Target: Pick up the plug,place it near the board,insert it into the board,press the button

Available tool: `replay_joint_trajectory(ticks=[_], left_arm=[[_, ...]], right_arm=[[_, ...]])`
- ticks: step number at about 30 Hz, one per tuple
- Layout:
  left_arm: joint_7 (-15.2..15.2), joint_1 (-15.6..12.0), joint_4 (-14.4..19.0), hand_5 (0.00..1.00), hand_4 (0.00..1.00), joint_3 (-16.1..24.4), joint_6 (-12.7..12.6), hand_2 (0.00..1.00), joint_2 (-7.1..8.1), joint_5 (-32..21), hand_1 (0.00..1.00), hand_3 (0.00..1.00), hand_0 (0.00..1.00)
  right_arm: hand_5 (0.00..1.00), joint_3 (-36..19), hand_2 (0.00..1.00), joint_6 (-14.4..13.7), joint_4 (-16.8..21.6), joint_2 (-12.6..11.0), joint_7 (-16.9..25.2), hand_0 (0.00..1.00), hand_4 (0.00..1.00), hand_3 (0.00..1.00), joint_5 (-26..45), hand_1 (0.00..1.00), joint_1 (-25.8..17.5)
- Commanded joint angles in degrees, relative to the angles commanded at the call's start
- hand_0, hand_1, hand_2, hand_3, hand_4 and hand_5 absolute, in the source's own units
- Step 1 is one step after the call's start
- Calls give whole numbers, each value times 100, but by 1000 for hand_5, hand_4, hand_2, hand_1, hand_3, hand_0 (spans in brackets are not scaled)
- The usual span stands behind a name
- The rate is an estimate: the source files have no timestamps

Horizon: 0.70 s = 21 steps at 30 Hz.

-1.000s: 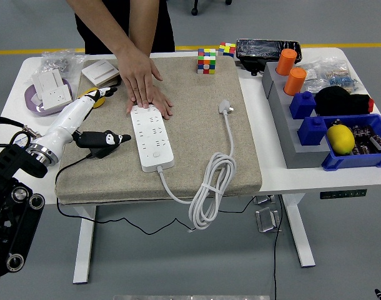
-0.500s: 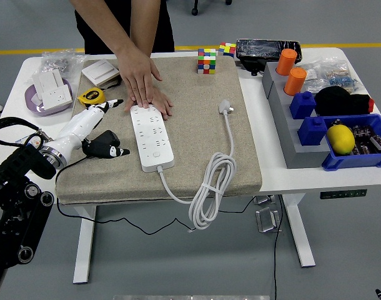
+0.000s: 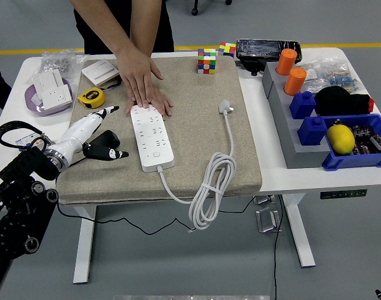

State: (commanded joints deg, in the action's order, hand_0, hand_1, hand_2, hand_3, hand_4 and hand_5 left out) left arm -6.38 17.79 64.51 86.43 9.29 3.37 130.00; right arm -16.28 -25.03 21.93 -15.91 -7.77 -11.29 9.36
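Since a second ago the left arm has come down toward the mat, and the yellow tape measure (image 3: 91, 97) it was covering now shows in full. Everything else lies as before.

Places taken from the power strip (image 3: 151, 136), left to right:

- Far left of it, at the table's edge: a purple tray (image 3: 33, 100) holding a white socket block.
- Just left of it: the left hand (image 3: 98, 139), low over the beige mat (image 3: 197, 125). Fingers loose and spread, one pointing toward the strip's far end, a black object on the mat between them. A black cable runs from under the hand and off the near edge.
- On its far end: a person's hand (image 3: 142, 80) pressed flat, steadying it.
- The strip itself lies lengthwise on the mat, sockets all unoccupied, button near its near end.
- Right of it, well apart: the plug (image 3: 225, 107), flat on the mat, its white cord running back to a coil that hangs over the near edge.
- Beyond the mat's far edge, right of it: a colour cube (image 3: 207, 60).
- Far right: a grey rack with orange and blue blocks, and a blue bin (image 3: 359, 159) with a yellow lemon-like thing.

Right arm: not seen.

Progress, as I judge it: nothing done. Plug not picked up, not near the strip, not inserted; button not pressed. All four steps remain.
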Motion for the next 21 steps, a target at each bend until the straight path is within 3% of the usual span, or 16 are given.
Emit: replay_joint_trajectory(ticks=[3, 4, 9, 10, 15, 16, 21], left_arm=[[7, 57, -198, 249, 998, 27, -168, 957, -22, 0, 978, 998, 998], [11, 68, -235, 245, 998, 32, -195, 883, -26, 0, 918, 954, 969], [42, 120, -525, 245, 998, 61, -351, 883, -38, 0, 918, 954, 969], [47, 124, -567, 247, 998, 68, -378, 797, -41, 0, 851, 873, 866], [47, 137, -756, 247, 998, 109, -579, 797, -62, 0, 851, 873, 866], [43, 146, -797, 241, 998, 115, -615, 709, -63, 0, 784, 827, 805], [45, 201, -1024, 241, 998, 145, -794, 709, -74, 0, 784, 827, 805]], right_arm=[[998, -6, 751, 0, -1, 0, 0, 838, 998, 783, 3, 764, -5], [998, -6, 751, 1, -1, -1, -1, 840, 998, 783, 3, 765, -5], [998, -15, 751, 0, 0, 0, 0, 840, 998, 783, 1, 765, -7], [998, -17, 751, 0, 0, 0, 0, 839, 998, 783, -1, 764, -8], [998, -18, 751, -1, 0, -1, 0, 839, 998, 783, 1, 764, -9], [998, -16, 751, 0, 0, -1, 0, 838, 998, 783, 3, 764, -7], [998, -13, 751, 0, 1, -6, 0, 838, 998, 783, 3, 764, 7]])
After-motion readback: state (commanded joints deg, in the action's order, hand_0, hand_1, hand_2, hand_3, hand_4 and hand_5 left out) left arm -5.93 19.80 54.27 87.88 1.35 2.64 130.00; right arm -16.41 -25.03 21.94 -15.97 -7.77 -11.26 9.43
